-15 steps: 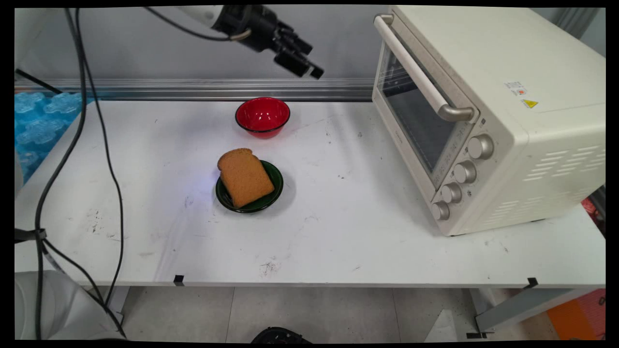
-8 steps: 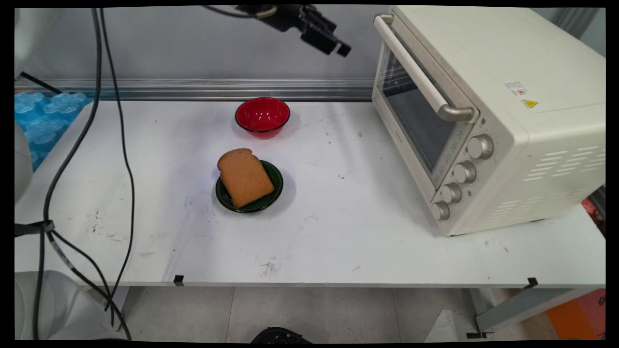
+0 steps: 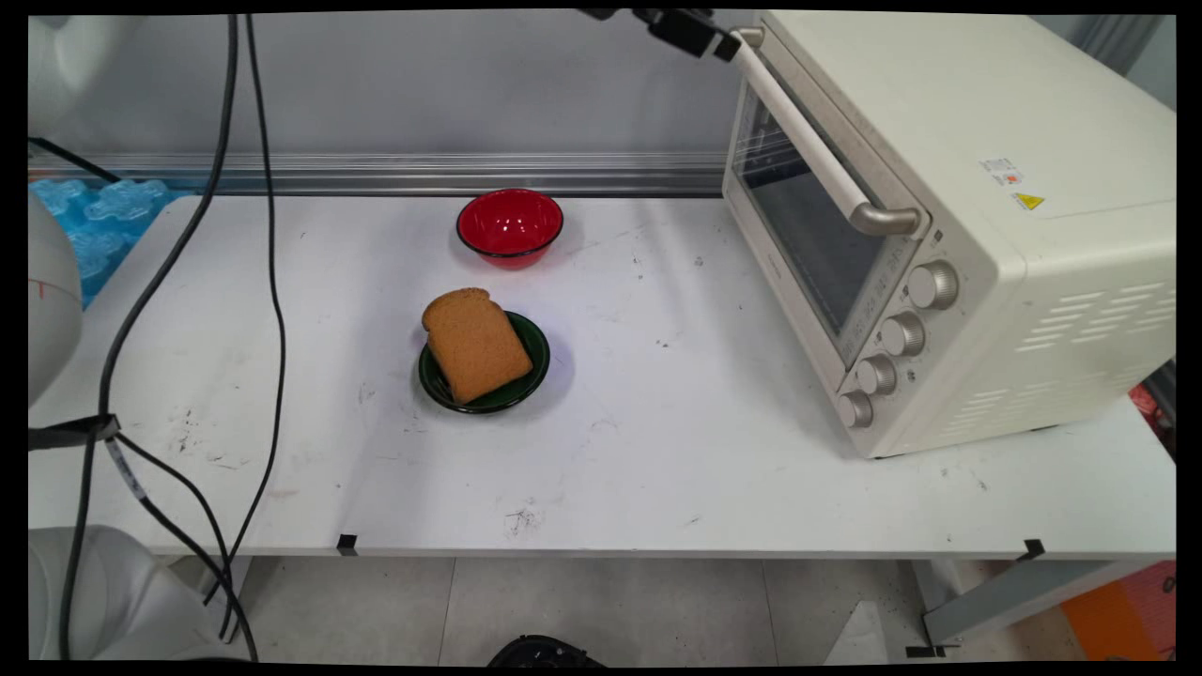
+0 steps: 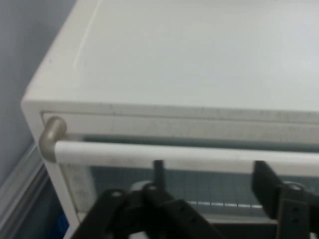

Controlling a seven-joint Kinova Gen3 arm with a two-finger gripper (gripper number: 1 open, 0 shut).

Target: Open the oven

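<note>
The gripper [image 3: 700,36] is hovering just beside the far end of the oven's [image 3: 948,225] door handle [image 4: 174,154], fingers [image 4: 266,181] spread apart. Bread [image 3: 476,344] is lying on a green plate [image 3: 531,343] well left of the oven.

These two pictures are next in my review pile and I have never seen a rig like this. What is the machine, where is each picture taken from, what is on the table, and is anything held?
The machine is a white robot arm ending in a black two-finger gripper.

The main view comes from a fixed camera above the white table; the gripper shows at the top edge, and parts of the arm and its cables at the left. The hand view comes from a camera on the hand itself, looking along the fingers.

On the table stand a cream toaster oven with its glass door shut, a red bowl, and a dark green plate carrying a slice of brown bread.

The gripper is open and holds nothing. It hovers right by the oven's long pale door handle.
</note>
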